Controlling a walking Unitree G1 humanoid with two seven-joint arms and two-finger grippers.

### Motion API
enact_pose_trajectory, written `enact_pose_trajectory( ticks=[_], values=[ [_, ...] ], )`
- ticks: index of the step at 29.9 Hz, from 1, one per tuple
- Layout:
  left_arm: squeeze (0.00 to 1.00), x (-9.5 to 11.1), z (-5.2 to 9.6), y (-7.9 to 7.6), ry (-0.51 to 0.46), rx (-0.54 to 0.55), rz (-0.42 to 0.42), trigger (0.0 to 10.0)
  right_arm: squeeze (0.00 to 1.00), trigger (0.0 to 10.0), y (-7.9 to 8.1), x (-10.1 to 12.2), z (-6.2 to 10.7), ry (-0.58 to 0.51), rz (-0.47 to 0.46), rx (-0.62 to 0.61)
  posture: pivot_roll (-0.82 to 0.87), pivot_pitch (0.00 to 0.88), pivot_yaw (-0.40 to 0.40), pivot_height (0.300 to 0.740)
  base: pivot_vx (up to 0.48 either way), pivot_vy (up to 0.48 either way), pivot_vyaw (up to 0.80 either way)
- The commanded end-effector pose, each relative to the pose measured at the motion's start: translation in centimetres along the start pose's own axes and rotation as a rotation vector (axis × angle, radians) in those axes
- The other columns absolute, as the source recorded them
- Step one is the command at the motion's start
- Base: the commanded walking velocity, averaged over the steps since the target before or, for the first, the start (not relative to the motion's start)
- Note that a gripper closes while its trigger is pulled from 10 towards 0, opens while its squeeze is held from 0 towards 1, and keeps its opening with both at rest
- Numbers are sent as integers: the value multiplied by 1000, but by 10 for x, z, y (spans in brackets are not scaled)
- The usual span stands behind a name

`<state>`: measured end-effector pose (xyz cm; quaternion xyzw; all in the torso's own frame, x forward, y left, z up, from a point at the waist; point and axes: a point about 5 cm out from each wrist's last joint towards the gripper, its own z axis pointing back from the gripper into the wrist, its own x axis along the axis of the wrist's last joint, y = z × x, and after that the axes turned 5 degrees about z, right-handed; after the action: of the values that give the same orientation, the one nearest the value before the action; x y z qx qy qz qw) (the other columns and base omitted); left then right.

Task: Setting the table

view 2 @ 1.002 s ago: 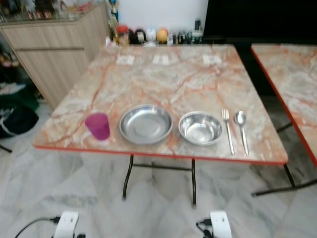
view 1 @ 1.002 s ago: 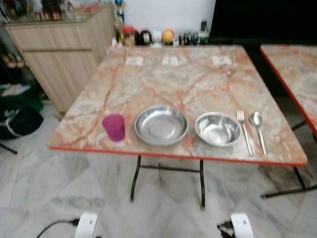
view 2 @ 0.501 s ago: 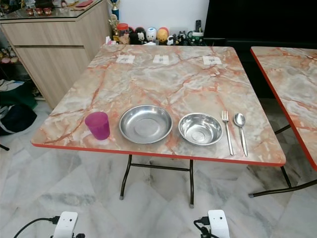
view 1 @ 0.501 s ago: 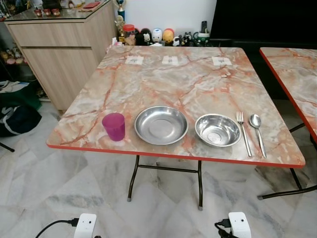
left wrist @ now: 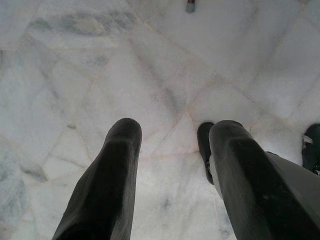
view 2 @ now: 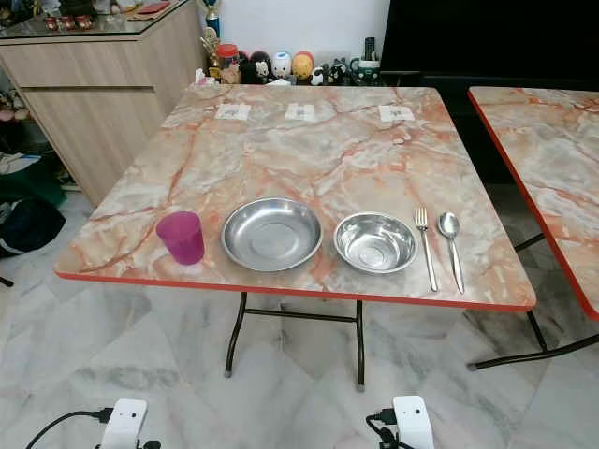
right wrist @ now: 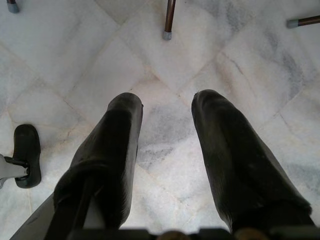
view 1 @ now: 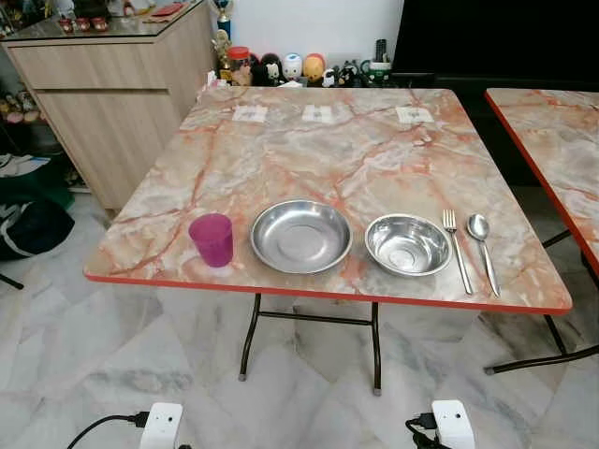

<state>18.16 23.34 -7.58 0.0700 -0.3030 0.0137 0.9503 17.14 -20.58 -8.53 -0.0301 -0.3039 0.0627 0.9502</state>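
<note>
Two round steel dishes (view 1: 300,236) beside magenta plastic cup (view 1: 211,239) on marbled table (view 1: 318,150).

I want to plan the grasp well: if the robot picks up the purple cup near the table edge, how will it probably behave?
The purple cup looks like thin plastic, so probably light and not fragile. It stands upright, taller than wide, so a side push may tip it. It sits close to the table front edge, so it could fall off.
</note>
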Motion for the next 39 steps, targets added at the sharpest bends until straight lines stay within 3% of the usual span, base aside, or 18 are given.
enact_pose_trajectory(
  ticks=[1, 39],
  values=[
    [0, 19, -2, -5, -82, -74, 12, 10000, 0, 10000, 24, 6, -5, 6, -298, 11, 137, 0, -69, 740, 0, 0, 0],
    [0, 19, -2, -5, -87, -71, 14, 10000, 0, 10000, 24, 6, -5, 16, -270, 14, 137, 0, -70, 740, 0, 0, 0]
  ],
)
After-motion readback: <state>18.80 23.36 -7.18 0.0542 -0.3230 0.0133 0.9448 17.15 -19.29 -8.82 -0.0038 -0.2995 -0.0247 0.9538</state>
